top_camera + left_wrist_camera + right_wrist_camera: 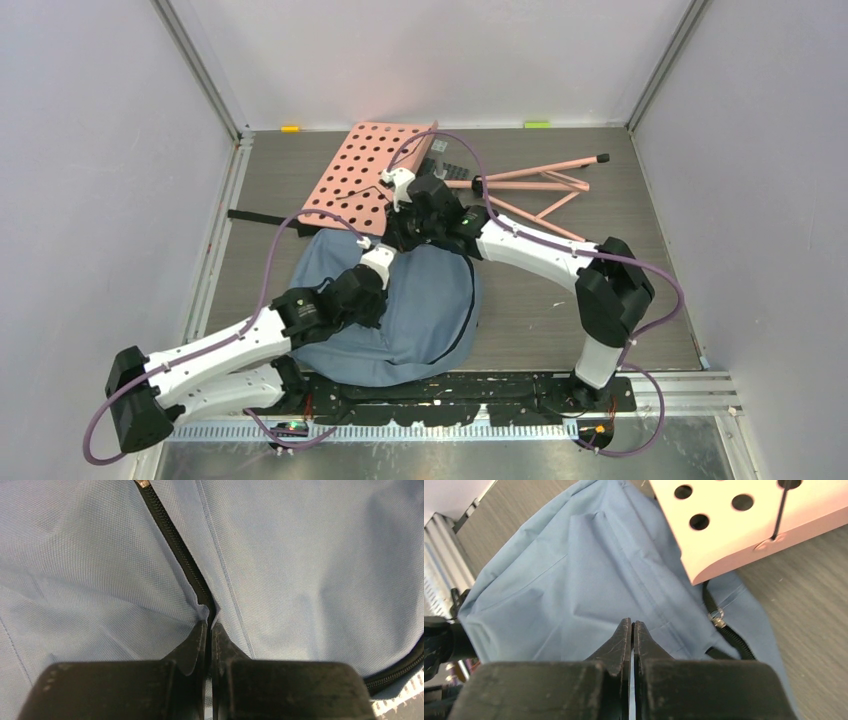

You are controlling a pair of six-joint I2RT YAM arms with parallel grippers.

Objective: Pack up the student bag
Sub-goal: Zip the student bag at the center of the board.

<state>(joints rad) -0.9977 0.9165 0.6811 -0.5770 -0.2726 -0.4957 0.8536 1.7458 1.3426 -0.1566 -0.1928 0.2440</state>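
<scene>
Surface: a grey wood-grain bench [560, 300] boxed in by plain white walls [100, 150], seen from above.
Bag: the large, soft, dusty blue-grey fabric student bag [420, 310] lies flat on the bench at lower centre of the top view, just ahead of the arm bases. Its far edge is tucked under the board.
Board: a pink perforated flat board [365, 170] lies in the upper centre of the frame. Its near corner overlaps the bag's top edge, and in the right wrist view it fills the upper right.
Stand: thin pink metal tripod legs [545, 185] lie splayed on the bench to the right of the board.
Zipper: a black toothed zipper [175, 545] runs from the top of the left wrist view down to the fingertips.
Left hand: the left hand [207, 625] is closed tight – its tips pinch a pucker of bag cloth right at the zipper.
Right hand: the right hand [631, 625] has its fingers pressed together over the bag's far end, near the board's corner. No cloth is caught.
Ring: a small metal zip ring [716, 617] sits just right of that hand's tips.
</scene>
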